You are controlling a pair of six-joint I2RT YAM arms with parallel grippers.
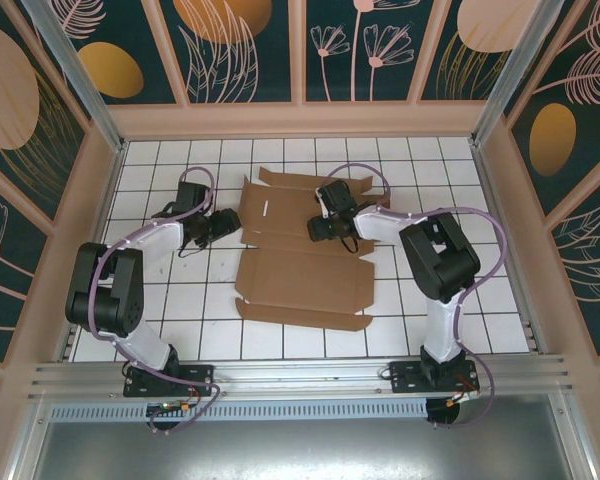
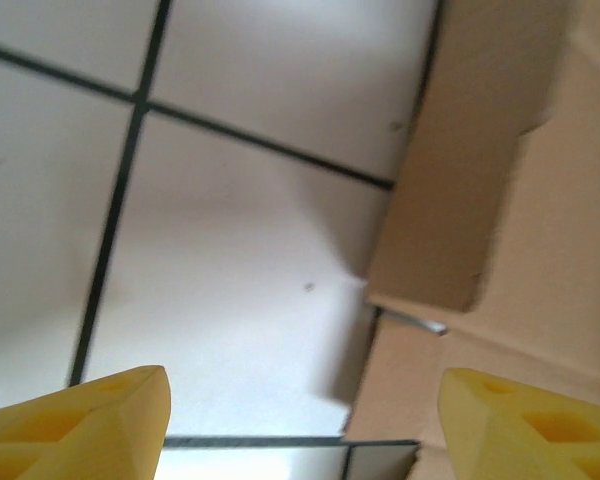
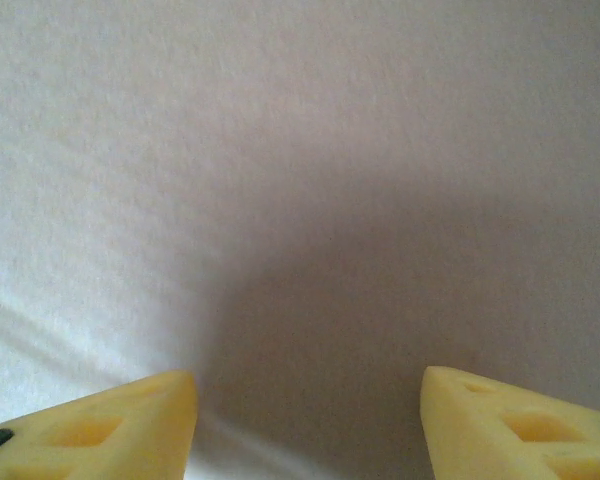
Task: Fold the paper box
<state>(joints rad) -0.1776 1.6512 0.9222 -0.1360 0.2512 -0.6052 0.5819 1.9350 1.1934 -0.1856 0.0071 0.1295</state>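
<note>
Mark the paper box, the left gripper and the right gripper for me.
paper box (image 1: 300,275), top external view, centre panel of the flat sheet.
left gripper (image 2: 305,425), left wrist view, midway between its yellow fingertips.
right gripper (image 3: 310,425), right wrist view, midway between its yellow fingertips.

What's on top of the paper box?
Right gripper, jaws open, over the paper box, near its middle; whether it touches is unclear, and the cardboard beneath it is hidden. Left gripper straddles the sheet's left edge. Nothing else.

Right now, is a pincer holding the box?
No. The left pincer and the right pincer are both open and empty; the paper box is unheld.
</note>
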